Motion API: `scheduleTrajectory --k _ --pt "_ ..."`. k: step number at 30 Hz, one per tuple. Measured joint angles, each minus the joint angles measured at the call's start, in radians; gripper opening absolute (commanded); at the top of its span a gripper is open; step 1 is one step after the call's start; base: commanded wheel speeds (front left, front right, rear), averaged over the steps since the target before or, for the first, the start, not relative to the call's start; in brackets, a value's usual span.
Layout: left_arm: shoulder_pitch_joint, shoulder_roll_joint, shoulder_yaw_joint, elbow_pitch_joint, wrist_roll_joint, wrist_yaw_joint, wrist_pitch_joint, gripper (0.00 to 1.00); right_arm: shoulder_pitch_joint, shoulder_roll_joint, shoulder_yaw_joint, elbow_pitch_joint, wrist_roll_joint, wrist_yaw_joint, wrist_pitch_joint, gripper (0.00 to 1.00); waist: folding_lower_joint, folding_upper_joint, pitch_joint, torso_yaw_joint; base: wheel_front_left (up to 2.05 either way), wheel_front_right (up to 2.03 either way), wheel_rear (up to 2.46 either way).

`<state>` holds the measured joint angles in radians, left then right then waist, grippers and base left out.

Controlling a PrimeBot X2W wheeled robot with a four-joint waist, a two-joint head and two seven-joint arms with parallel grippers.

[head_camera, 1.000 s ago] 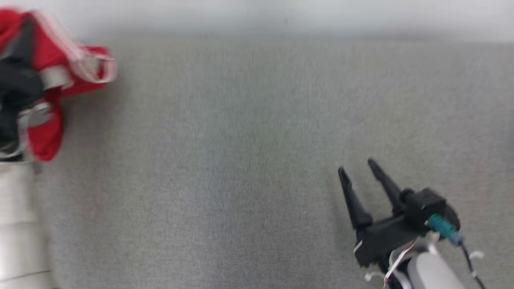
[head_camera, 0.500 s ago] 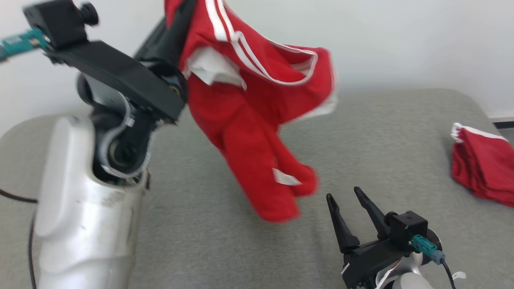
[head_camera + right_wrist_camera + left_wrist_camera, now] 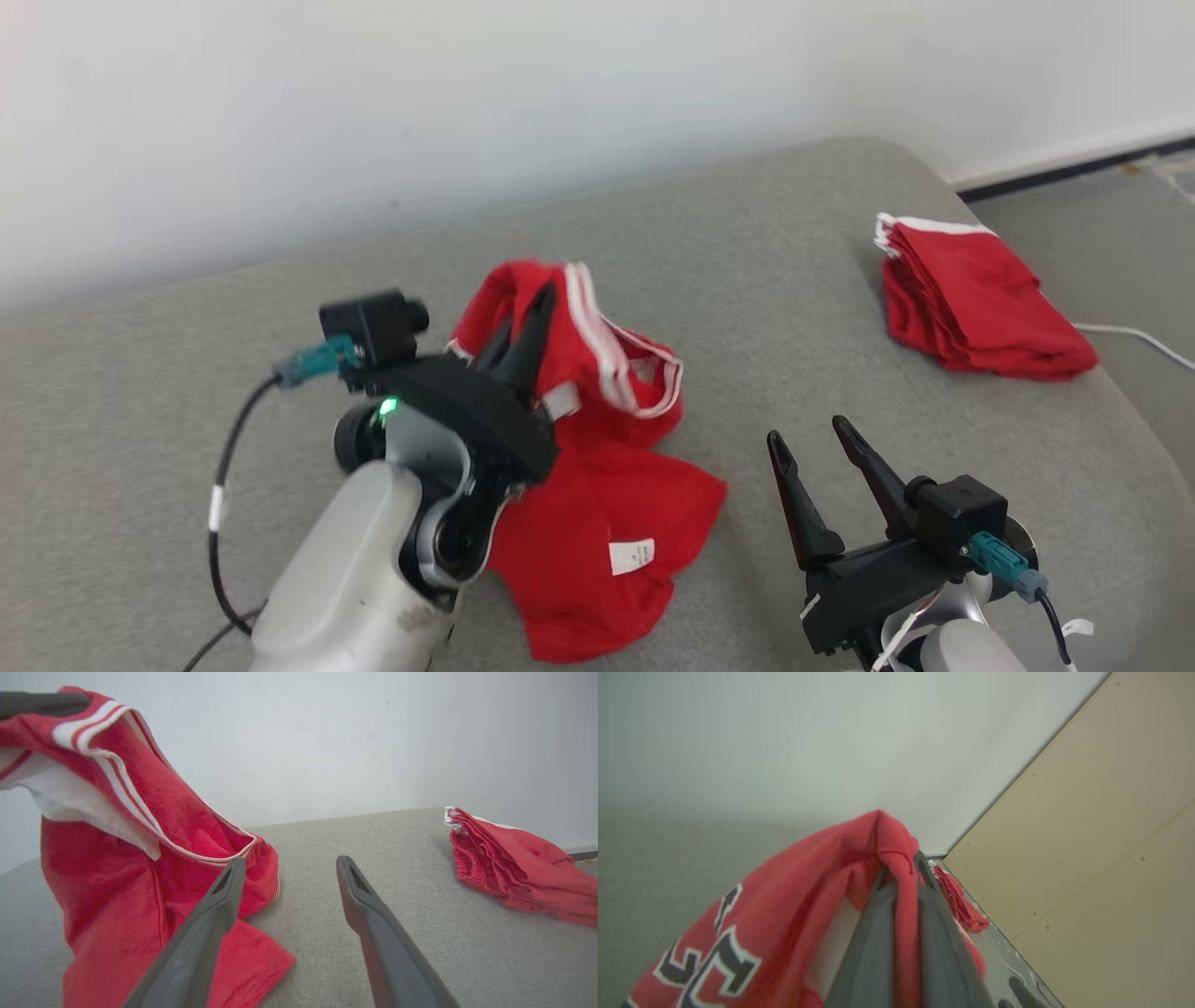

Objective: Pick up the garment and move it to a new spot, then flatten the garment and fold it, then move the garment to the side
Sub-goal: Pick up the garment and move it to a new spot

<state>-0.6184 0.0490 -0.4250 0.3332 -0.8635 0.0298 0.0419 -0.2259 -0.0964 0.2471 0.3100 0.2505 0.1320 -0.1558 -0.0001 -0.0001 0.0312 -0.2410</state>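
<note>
**Head view: red jersey now down on the grey surface, left gripper not yet released**

Half a second ago the red jersey [image 3: 597, 504] hung clear in the air from the raised left arm. Now its lower half lies crumpled on the grey padded surface [image 3: 766, 280], near the middle, white label up. The top rim is still held up by the left gripper [image 3: 525, 313], whose fingers are pressed together on a fold of cloth. The camera has also swung, so part of the shift is its own. The right gripper [image 3: 806, 431] stays spread and empty, just beside the jersey's near edge.

The move to a new spot looks nearly done; release and flattening remain.

The pinch point is buried in fabric, so collar or armhole cannot be told. The chest lettering is cut off in the left wrist view. A folded stack of red garments [image 3: 971, 299] lies well apart at the right.
</note>
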Motion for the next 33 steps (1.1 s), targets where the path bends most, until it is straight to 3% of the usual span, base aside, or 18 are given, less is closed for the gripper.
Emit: scheduleTrajectory --k 3,4,5,12,16,19,25,33 --pt "0.02 0.011 -0.024 0.123 0.042 0.01 -0.038 0.0 -0.003 0.001 -0.005 0.0 -0.002 0.0 -0.002 1.0 0.0001 0.0 0.026 -0.028 0.0 0.0 0.0" --pt "0.034 0.02 -0.044 0.2 0.069 0.01 -0.051 0.44 -0.004 0.003 -0.012 0.0 -0.005 0.0 -0.004 1.0 0.0002 0.0001 0.042 -0.043 0.0 0.0 0.0" --pt "0.041 0.02 -0.048 0.224 0.073 0.009 -0.067 1.0 -0.005 0.004 -0.016 0.0 -0.006 0.0 -0.006 1.0 0.0002 0.0001 0.049 -0.048 0.0 0.0 0.0" --pt "0.09 0.015 -0.06 0.276 0.089 -0.03 -0.227 1.0 0.02 0.002 -0.065 0.007 -0.013 0.0 -0.011 1.0 0.0002 0.0001 0.062 -0.032 0.0 0.0 0.0" --pt "0.139 0.04 -0.065 0.235 0.15 -0.028 -0.286 1.0 0.043 0.002 -0.091 0.001 -0.018 0.0 -0.006 1.0 0.0002 0.0001 0.046 -0.001 0.0 0.0 0.0" --pt "0.19 0.062 -0.034 0.17 0.187 0.0 -0.3 1.0 0.062 0.001 -0.104 -0.004 -0.018 0.0 -0.002 1.0 0.0001 0.0001 0.027 0.034 0.0 0.0 0.0" --pt "0.331 0.107 0.094 -0.021 0.286 0.047 -0.306 1.0 0.093 0.008 -0.129 -0.018 -0.024 0.0 0.006 1.0 0.0001 0.0001 -0.012 0.106 0.0 0.0 0.0" --pt "0.517 0.114 0.251 -0.181 0.442 0.039 -0.306 1.0 0.131 0.009 -0.181 -0.036 -0.032 0.0 0.01 1.0 0.0 0.0001 -0.049 0.185 0.0 0.0 0.0"
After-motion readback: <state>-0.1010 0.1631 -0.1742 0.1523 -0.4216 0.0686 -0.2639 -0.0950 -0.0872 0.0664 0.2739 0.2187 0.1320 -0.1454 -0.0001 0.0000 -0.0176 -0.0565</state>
